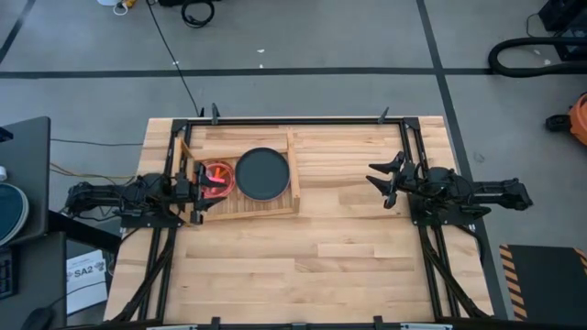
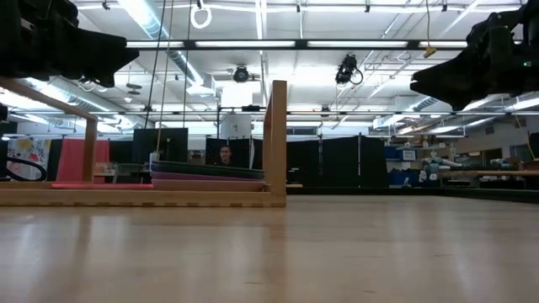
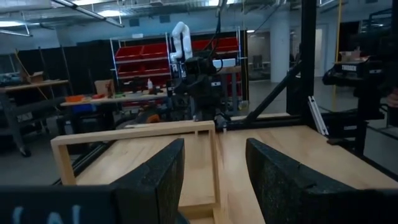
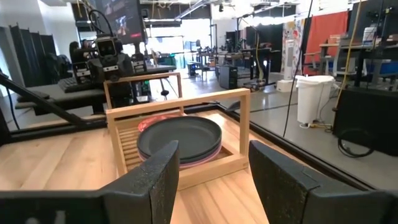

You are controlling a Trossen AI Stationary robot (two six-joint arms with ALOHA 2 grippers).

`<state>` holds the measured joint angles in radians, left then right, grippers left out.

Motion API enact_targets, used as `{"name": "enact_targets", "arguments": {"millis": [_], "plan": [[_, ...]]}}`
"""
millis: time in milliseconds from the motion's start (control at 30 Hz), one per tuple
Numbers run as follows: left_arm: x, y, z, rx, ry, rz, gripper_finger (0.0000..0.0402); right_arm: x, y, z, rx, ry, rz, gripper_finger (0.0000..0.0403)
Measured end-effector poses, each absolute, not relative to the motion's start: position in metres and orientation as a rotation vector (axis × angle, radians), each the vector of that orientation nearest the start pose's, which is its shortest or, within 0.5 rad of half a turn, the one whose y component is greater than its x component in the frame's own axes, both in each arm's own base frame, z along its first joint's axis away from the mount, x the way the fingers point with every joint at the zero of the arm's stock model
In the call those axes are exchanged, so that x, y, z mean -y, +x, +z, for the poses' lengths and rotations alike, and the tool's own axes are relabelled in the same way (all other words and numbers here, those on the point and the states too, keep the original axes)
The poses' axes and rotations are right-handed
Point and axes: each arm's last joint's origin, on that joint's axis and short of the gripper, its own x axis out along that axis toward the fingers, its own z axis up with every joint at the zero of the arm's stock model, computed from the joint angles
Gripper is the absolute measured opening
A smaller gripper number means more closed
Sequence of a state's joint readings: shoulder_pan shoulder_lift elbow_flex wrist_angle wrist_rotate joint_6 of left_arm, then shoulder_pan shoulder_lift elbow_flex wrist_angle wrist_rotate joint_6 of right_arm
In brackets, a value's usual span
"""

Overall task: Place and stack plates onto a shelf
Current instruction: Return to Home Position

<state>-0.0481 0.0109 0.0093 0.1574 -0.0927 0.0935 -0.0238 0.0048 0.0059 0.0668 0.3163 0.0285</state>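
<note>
The shelf (image 1: pixel 248 211) lies on the table's far left part. On its right half a dark teal plate (image 1: pixel 263 174) tops a stack, with pink and purple rims under it in the right wrist view (image 4: pixel 179 137). A magenta-red plate (image 1: pixel 220 172) lies flat on the shelf's left half. My left gripper (image 1: pixel 204 181) is open and hangs above that red plate's left edge, raised clear of it; its wrist view looks over the shelf's rail (image 3: pixel 134 132). My right gripper (image 1: pixel 378 180) is open and raised to the right of the shelf, facing it.
Bare plank tabletop (image 1: pixel 348 257) spreads right of and nearer than the shelf. The shelf's upright posts (image 2: pixel 275 143) and rails stand above the plates. A black frame (image 1: pixel 303 119) runs along the table's edges. A person sits in the room beyond the table (image 2: pixel 225 155).
</note>
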Motion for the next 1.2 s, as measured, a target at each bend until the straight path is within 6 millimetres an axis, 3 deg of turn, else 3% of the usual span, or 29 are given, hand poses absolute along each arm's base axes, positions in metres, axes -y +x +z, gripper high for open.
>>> {"name": "enact_targets", "arguments": {"millis": [633,1200], "plan": [[0.0019,0.0971,0.1758,0.094,0.084,0.050,0.0176,0.0114,0.0989,0.1679,0.020,0.000,-0.341,0.0199],[0.0019,0.0968,0.1798,0.146,0.080,0.052,0.0176,0.0114,0.0988,0.1686,0.027,0.004,-0.343,0.0199]]}}
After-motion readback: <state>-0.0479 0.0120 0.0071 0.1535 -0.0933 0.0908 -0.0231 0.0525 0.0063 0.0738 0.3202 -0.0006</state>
